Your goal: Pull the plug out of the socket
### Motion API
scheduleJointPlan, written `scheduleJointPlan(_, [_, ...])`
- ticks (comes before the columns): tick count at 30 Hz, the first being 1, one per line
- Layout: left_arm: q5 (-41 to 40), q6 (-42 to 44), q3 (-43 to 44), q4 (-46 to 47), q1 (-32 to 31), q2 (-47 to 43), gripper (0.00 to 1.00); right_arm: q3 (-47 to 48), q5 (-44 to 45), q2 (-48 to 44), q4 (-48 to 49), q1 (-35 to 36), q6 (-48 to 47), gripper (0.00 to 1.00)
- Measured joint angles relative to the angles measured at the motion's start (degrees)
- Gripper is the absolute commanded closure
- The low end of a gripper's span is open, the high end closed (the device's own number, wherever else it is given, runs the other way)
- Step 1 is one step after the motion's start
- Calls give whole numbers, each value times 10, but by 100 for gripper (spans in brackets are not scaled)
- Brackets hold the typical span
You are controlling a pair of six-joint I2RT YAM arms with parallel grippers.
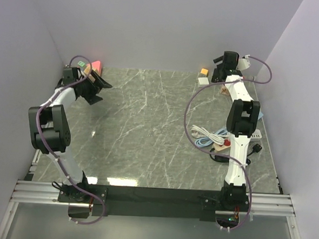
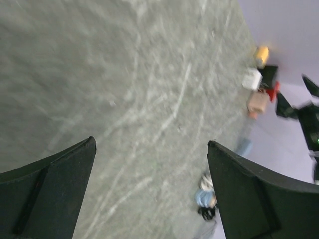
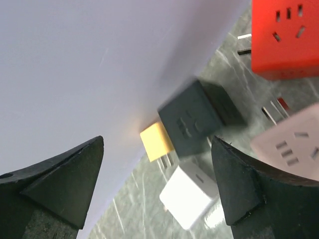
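Black plug cube (image 3: 197, 119) lies just ahead of right pincer (image 3: 157, 142), wide open w/ nothing held.

This is a robot lab cell: plain lilac walls (image 1: 154, 27) enclose a marbled table (image 1: 148, 129), with an aluminium rail (image 1: 273, 201) along its near edge.

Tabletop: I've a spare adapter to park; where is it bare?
Bare: the broad middle of the table, between the left arm and the white cable coil. Crowded: the far right corner, with adapter cubes.

Grey marbled table (image 1: 148, 124), lilac walls (image 1: 154, 27) on three sides, red object (image 1: 96, 67) at far-left corner
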Motion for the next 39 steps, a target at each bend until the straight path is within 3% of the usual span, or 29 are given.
scheduleJointPlan(5, [-89, 19, 111, -57, 12, 39, 1, -56, 0, -57, -9, 2, -11, 4])
scheduleJointPlan(10, [-215, 30, 233, -104, 20, 97, 1, -178, -21, -198, -19, 17, -93, 3])
scheduleJointPlan(17, [-336, 46, 520, -175, 25, 309, 1, -341, -76, -394, 11, 115, -192, 2])
scheduleJointPlan(25, [-326, 3, 534, -126, 28, 360, 1, -467, -118, -426, -4, 153, -242, 1])
scheduleJointPlan(33, [-278, -52, 580, -96, 23, 433, 1, -487, -121, -426, -13, 153, -271, 1])
scheduleJointPlan(35, [-272, -56, 574, -96, 19, 433, 8, -487, -122, -426, -13, 153, -274, 1])
scheduleJointPlan(38, [-257, -58, 565, -95, 10, 433, 40, -487, -127, -426, -13, 153, -274, 2])
scheduleJointPlan(39, [-252, -56, 562, -93, 8, 428, 64, -487, -131, -426, -13, 153, -274, 3])
